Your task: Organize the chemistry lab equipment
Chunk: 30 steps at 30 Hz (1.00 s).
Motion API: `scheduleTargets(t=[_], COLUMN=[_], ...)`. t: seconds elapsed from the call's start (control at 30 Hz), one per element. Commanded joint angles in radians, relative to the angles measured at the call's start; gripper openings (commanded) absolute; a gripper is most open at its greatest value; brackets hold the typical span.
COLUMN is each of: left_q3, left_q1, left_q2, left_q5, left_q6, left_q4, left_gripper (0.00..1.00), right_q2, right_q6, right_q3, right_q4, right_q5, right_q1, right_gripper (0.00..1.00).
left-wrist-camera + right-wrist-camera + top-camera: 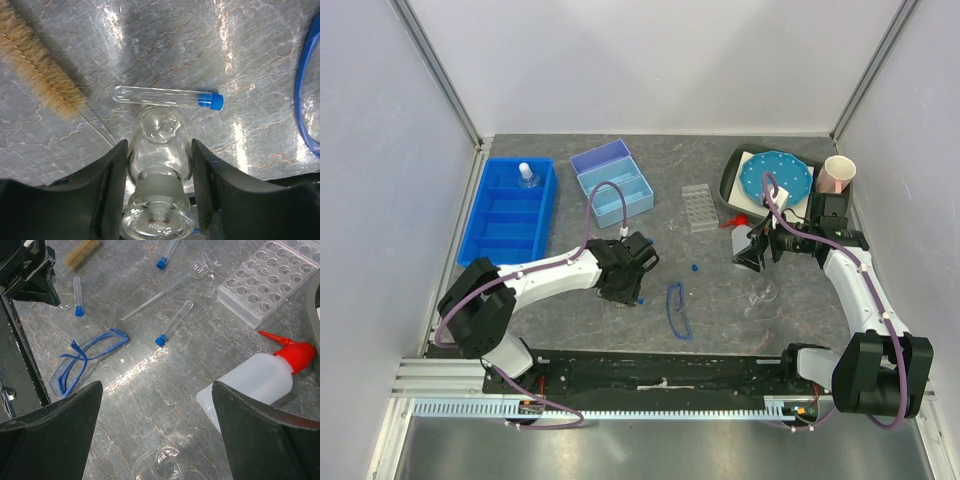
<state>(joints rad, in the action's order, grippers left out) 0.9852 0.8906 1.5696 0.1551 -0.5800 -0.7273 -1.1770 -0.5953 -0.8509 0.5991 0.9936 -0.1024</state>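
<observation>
Left wrist view: the left gripper (pixel 159 145) sits low over the worktop (pixel 165 40) with its jaws clenched on a glass flask (pixel 160 125) — one finger against each side of the body, the neck pointing back toward the camera. A blue-capped tube (pixel 167 97) lies crosswise just beyond the flask's base; whether the two touch cannot be told. A bristle brush (pixel 40 65) lies to the left, apart from both.

Right wrist view: the right gripper (pixel 156 390) hangs above the worktop with its jaws released, spread wide and holding nothing. Below it:
- The squeeze bottle (pixel 250 385) lies on its side near one finger, with a red nozzle.
- The safety glasses (pixel 87 357) lie near the other finger.
- A second tube (pixel 174 322) lies between the glasses and the tube rack (pixel 272 280).
- A second flask (pixel 157 465) shows partly at the bottom edge.

Top external view: a blue divided tray (pixel 510 210) stands at the far left — a small bottle (pixel 528 175) occupies its rear compartment. A pale blue box (pixel 612 178) stands just beside the tray.
</observation>
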Motion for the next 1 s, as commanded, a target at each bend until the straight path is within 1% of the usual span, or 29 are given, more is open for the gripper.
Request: scheduleTargets(t=[0.0, 0.1, 0.13, 0.4, 0.57, 0.67, 0.7, 0.77, 0.8, 0.87, 0.9, 0.97], left_q3=[0.032, 0.033, 0.033, 0.038, 0.056, 0.076, 0.081, 0.104, 0.115, 0.153, 0.165, 0.2], left_q1=[0.008, 0.008, 0.008, 0.005, -0.028, -0.096, -0.145, -0.206, -0.27, -0.332, -0.393, -0.456], left_q2=[-0.005, -0.022, -0.028, -0.094, -0.152, -0.193, -0.207, -0.24, -0.246, -0.269, -0.276, -0.29], left_q5=[0.018, 0.014, 0.011, 0.0, -0.015, -0.064, -0.087, -0.117, -0.121, -0.124, -0.127, -0.149], left_q6=[-0.011, -0.009, -0.004, 0.035, 0.068, 0.118, 0.13, 0.173, 0.189, 0.232, 0.245, 0.285], left_q4=[0.011, 0.003, 0.003, -0.027, -0.049, -0.057, -0.057, -0.067, -0.075, -0.103, -0.107, -0.118], left_gripper=[0.45, 0.3, 0.28, 0.2, 0.19, 0.19, 0.19, 0.19, 0.19, 0.19, 0.19, 0.19], right_q2=[0.023, 0.022, 0.022, 0.028, 0.031, 0.033, 0.033, 0.033, 0.036, 0.04, 0.04, 0.043], right_q6=[-0.02, -0.021, -0.021, -0.021, -0.023, -0.023, -0.021, -0.023, -0.023, -0.023, -0.023, -0.023], right_q3=[0.006, 0.006, 0.006, 0.006, 0.004, 0.001, 0.001, -0.002, -0.002, -0.002, -0.002, -0.004], right_q4=[-0.018, -0.018, -0.018, -0.016, -0.015, -0.013, -0.015, -0.012, -0.012, -0.009, -0.009, -0.005], right_q5=[0.036, 0.036, 0.036, 0.037, 0.039, 0.037, 0.036, 0.034, 0.037, 0.037, 0.037, 0.036], right_q1=[-0.003, -0.005, -0.005, -0.005, -0.003, -0.005, -0.003, -0.003, -0.005, -0.005, -0.003, -0.003], right_gripper=[0.98, 0.98, 0.98, 0.98, 0.98, 0.98, 0.98, 0.98, 0.98, 0.98, 0.98, 0.98])
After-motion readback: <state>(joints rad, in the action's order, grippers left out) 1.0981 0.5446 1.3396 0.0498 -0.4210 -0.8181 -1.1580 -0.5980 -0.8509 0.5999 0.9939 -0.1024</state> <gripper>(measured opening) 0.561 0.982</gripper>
